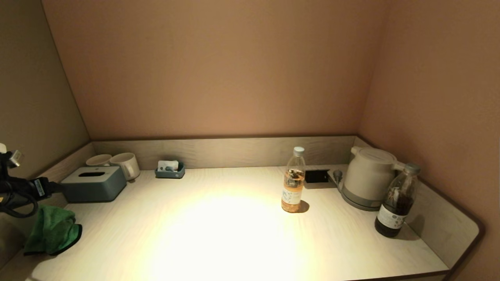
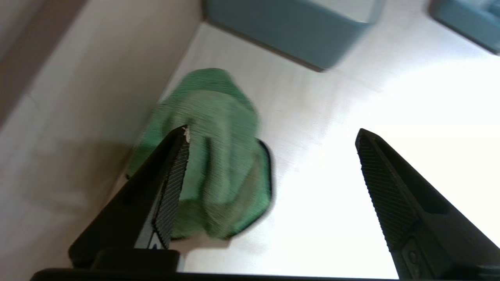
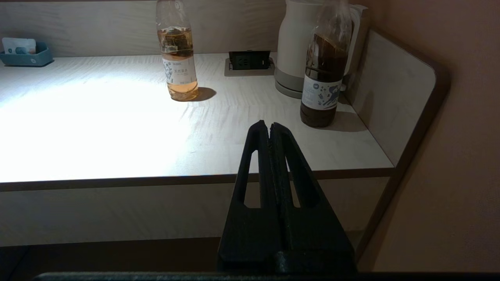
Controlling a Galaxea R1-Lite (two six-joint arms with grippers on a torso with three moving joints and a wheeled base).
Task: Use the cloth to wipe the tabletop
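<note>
A crumpled green cloth (image 1: 52,230) lies on the light wooden tabletop (image 1: 218,230) at its front left corner, against the side panel. In the left wrist view the cloth (image 2: 213,156) lies below my left gripper (image 2: 272,132), which is open wide and empty above it; one finger (image 2: 172,183) overlaps the cloth's edge. In the head view the left gripper and part of its arm show at the left edge. My right gripper (image 3: 270,125) is shut and empty, parked in front of the table's front edge on the right side.
A teal tissue box (image 1: 93,183), two white mugs (image 1: 125,164) and a small teal tray (image 1: 170,170) stand at the back left. A tea bottle (image 1: 293,181) stands centre-right. A white kettle (image 1: 369,177), a dark bottle (image 1: 396,203) and a socket (image 1: 316,176) are at the back right.
</note>
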